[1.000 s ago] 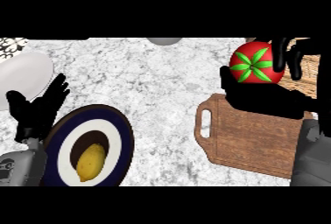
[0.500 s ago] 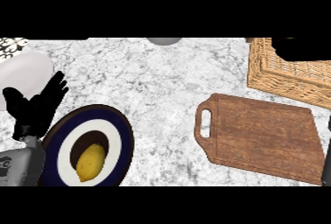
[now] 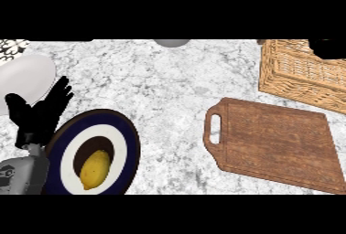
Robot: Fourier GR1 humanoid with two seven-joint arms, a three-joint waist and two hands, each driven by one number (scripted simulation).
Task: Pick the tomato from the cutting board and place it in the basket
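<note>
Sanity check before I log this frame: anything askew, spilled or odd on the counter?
Nothing spilled or damaged. The cutting board lies bare and skewed beside the basket; no tomato shows. The left hand rests open by the plate.

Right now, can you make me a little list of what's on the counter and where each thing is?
cutting board: right side, bare, nothing on it
basket: top right corner, behind the board
tomato: not visible
right robot hand: dark shape over the basket's far corner, mostly cut off
left robot hand: open, resting at left edge
plate: lower left, dark rim
yellow fruit: on the plate
</note>
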